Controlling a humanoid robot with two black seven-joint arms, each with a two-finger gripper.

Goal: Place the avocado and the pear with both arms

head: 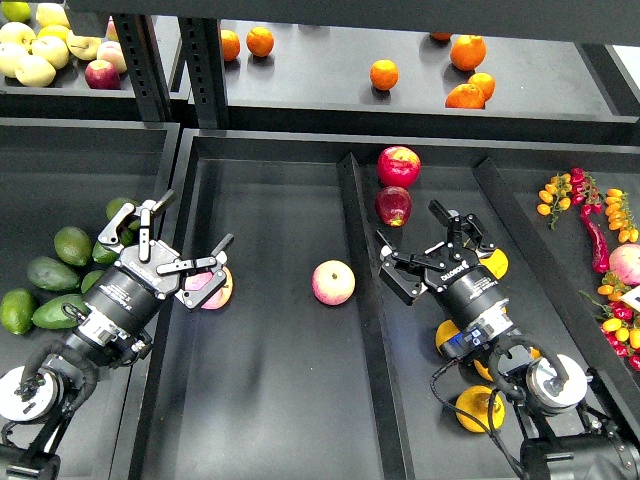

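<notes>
Several dark green avocados (71, 245) lie in the left tray. My left gripper (170, 248) is open and empty above the wall between that tray and the middle tray, just right of the avocados. It partly hides one avocado and a pink-yellow apple (213, 291). Yellow-orange pears (494, 264) lie in the right compartment, two more (477, 410) under my right arm. My right gripper (428, 250) is open and empty, just left of the farthest pear.
A second pink-yellow apple (333, 282) lies mid-tray left of a raised divider (362, 290). Two red apples (398, 166) lie beyond my right gripper. Oranges (384, 74) and pale apples (35, 70) sit on the back shelf. Cherry tomatoes and a red chilli (597, 243) lie far right.
</notes>
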